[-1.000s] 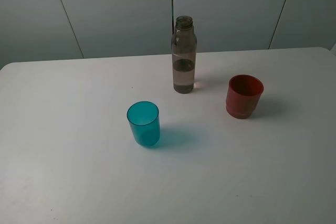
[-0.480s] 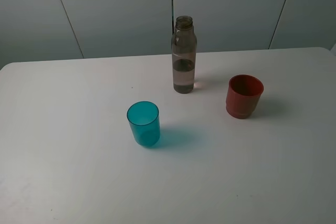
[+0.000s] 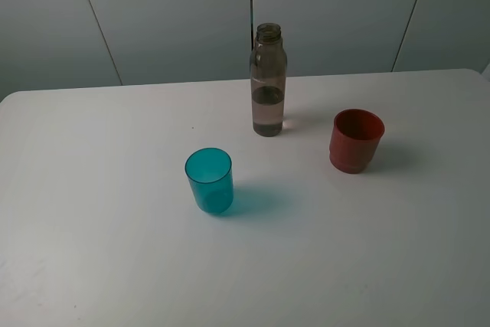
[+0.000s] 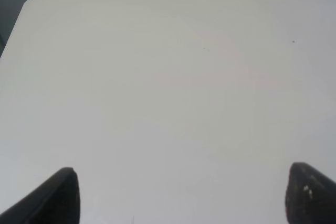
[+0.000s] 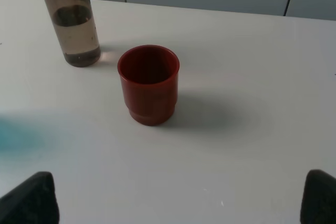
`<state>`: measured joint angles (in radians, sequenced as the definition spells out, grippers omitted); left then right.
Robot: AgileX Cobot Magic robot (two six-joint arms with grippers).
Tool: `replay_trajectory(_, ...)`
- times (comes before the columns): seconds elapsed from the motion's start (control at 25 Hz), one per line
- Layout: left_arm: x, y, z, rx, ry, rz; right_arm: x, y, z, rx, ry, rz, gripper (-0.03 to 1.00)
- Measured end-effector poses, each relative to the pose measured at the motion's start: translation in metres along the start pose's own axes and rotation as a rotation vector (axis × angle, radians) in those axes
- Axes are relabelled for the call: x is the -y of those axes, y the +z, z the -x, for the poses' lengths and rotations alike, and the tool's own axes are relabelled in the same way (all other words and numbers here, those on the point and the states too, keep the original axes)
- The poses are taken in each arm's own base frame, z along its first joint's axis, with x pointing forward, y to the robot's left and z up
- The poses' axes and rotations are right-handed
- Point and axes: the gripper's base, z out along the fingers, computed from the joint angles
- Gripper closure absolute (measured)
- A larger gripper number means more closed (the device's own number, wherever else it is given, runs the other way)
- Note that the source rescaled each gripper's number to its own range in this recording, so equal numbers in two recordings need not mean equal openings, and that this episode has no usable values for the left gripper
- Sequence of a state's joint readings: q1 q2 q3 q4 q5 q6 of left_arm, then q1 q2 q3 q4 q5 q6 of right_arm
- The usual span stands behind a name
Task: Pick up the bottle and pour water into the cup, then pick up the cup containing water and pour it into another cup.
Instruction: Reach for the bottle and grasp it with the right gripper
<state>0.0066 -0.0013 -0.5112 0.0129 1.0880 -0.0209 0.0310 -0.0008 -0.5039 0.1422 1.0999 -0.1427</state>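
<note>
Nothing moved since a sec ago: bottle [image 3: 268, 82], teal cup [image 3: 209, 180], red cup [image 3: 356, 140] untouched on surface [image 3: 115, 266]. Left hand [image 4: 186, 195] & right hand [image 5: 176, 198] both apart (empty), so task not begun.

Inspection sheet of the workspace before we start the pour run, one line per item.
Surface: white table, bare apart from the job's things.
Job's things: bottle upright at the back, uncapped, part full; teal cup upright in front of it to the left; red cup upright to the right, looks empty. All stand apart.
Clutter: nothing seen.
Tools: left tool open over bare table; right tool open, facing the red cup, holding nothing.
Cables: nothing seen.
Surroundings: grey panelled wall behind the table.
</note>
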Motion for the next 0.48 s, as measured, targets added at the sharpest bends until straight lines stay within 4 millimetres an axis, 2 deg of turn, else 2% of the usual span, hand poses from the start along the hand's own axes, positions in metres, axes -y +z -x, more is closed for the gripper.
replay_trajectory(0.48, 0.0, 0.0, 0.0, 0.0, -0.002, 0.0, -0.0002, 0.0, 0.0, 0.0, 0.001, 0.002, -0.03)
